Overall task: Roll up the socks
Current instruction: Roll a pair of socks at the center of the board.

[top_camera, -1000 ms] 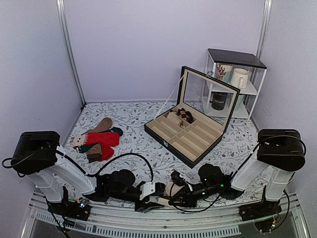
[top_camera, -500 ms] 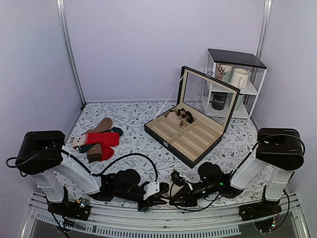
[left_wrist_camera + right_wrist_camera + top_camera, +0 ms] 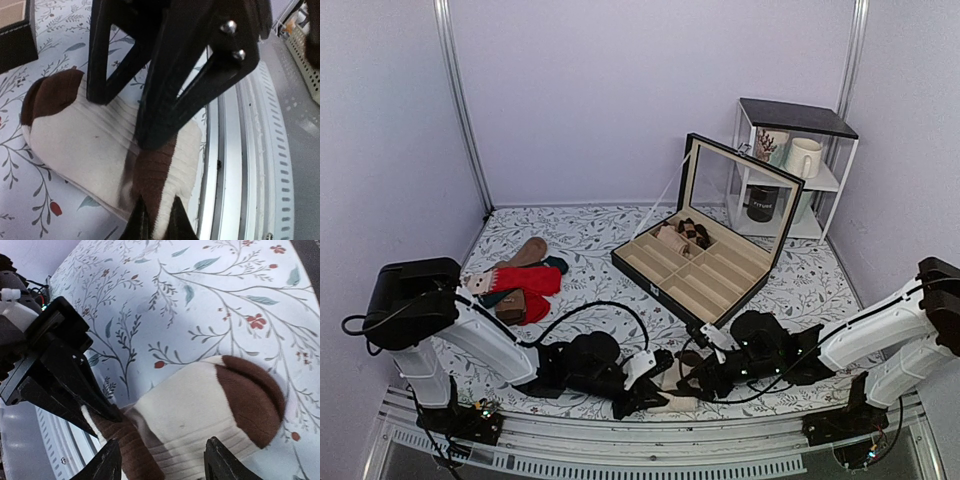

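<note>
Socks (image 3: 200, 390) are pinched at the brown band by the left gripper (image 3: 154, 222). The right gripper (image 3: 162, 442) is spread wide, so the fold could easily be sprung loose, tbh.

Bare tablecloth (image 3: 590, 255) lies between the sock pile (image 3: 525, 282) and the open case (image 3: 705, 282) (lid raised).

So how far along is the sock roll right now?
Done: little. The socks lie flattish at the near edge of the table, dark toe exposed, with no roll visible. In hand: the left gripper is shut on the brown band by the edge. The right gripper stands open over the cream middle, not gripping. Left: the rolling itself.
</note>
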Tool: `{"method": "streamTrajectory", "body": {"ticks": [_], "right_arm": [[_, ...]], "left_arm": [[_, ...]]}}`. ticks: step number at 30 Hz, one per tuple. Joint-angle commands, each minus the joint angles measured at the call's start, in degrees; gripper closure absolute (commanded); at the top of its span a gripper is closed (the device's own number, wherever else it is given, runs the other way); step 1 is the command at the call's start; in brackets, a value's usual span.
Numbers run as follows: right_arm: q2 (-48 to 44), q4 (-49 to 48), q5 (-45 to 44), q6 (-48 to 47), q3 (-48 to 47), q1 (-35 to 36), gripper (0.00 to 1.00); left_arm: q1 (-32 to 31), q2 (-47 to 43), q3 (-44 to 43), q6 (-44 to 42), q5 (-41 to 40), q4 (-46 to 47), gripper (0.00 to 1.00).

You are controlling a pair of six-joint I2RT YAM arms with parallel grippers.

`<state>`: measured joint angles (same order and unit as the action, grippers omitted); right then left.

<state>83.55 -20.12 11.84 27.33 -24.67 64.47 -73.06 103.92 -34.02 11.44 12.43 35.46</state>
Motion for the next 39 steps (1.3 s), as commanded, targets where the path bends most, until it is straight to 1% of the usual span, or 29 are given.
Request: {"method": "streamTrajectory", "body": {"ticks": [1, 4, 7, 12, 13, 14, 15, 16, 17, 18, 19, 20, 22, 25, 27, 29, 34, 36, 39], "right_arm": [[-4.52, 12.35, -10.26, 0.37, -1.44, -0.23, 0.42], [-5.4, 13.54, -11.92, 3.54, -0.81, -0.44, 0.42], [-4.33, 13.7, -12.4, 5.74, -1.02, -0.49, 0.42], [1.44, 13.35, -13.23, 6.27, -3.49, -0.56, 0.42], [2.68, 13.12, -13.31, 5.84, -4.36, -0.51, 0.44], [3.96, 12.83, -13.28, 5.32, -5.28, -0.6, 0.47], [5.25, 12.36, -13.12, 4.83, -6.2, -0.67, 0.53], [6.48, 11.49, -12.5, 3.87, -7.18, -0.81, 0.6], [7.78, 10.84, -12.0, 3.23, -8.22, -0.87, 0.7], [9.17, 9.86, -10.81, 2.27, -9.32, -1.18, 0.82], [10.77, 8.98, -9.68, 1.56, -10.48, -1.68, 0.9], [12.41, 8.13, -8.52, 0.55, -11.74, -2.18, 0.94], [15.82, 6.79, -6.38, -0.63, -14.25, -3.03, 0.98], [20.38, 5.25, -3.64, -1.78, -18.15, -3.84, 1.0], [22.29, 4.71, -3.45, -1.92, -19.77, -3.99, 1.0], [23.28, 4.35, -3.77, -1.93, -20.5, -4.28, 1.0], [22.75, 3.68, -3.23, -2.15, -20.34, -4.93, 0.98], [22.43, 3.64, -2.21, -2.36, -20.1, -5.31, 0.93], [21.26, 3.41, -0.72, -3.08, -19.46, -5.32, 0.79]], "left_arm": [[2.63, 3.47, 3.41, 5.85, 1.55, -12.34, 1.0], [3.0, 4.14, 4.23, 6.72, 2.51, -12.01, 1.0], [3.01, 4.61, 4.62, 6.88, 3.31, -10.97, 1.0], [3.04, 4.85, 3.86, 6.67, 3.19, -10.25, 1.0], [3.01, 4.88, 3.69, 6.58, 3.09, -10.17, 1.0], [3.01, 4.97, 3.55, 6.43, 3.05, -10.04, 1.0], [3.02, 4.98, 3.53, 6.28, 3.0, -9.94, 1.0], [3.01, 4.81, 3.59, 6.19, 2.8, -9.89, 1.0], [3.01, 4.63, 3.79, 6.2, 2.54, -9.93, 1.0], [3.01, 4.13, 4.12, 6.26, 2.15, -9.97, 1.0], [2.94, 3.41, 4.6, 6.31, 1.65, -10.02, 1.0], [2.88, 2.31, 5.16, 6.4, 0.96, -10.32, 1.0], [2.3, -1.07, 6.4, 6.21, -2.15, -12.11, 1.0], [1.03, -7.89, 7.58, 5.03, -8.19, -15.94, 1.0], [1.13, -10.27, 7.77, 4.16, -10.41, -17.92, 1.0], [1.41, -10.51, 7.47, 3.86, -10.42, -18.92, 1.0], [1.54, -6.37, 6.92, 6.7, -8.01, -18.14, 1.0], [1.56, -4.52, 7.31, 8.33, -7.04, -16.99, 1.0], [2.07, -1.88, 7.69, 10.97, -6.12, -16.36, 1.0]]}}
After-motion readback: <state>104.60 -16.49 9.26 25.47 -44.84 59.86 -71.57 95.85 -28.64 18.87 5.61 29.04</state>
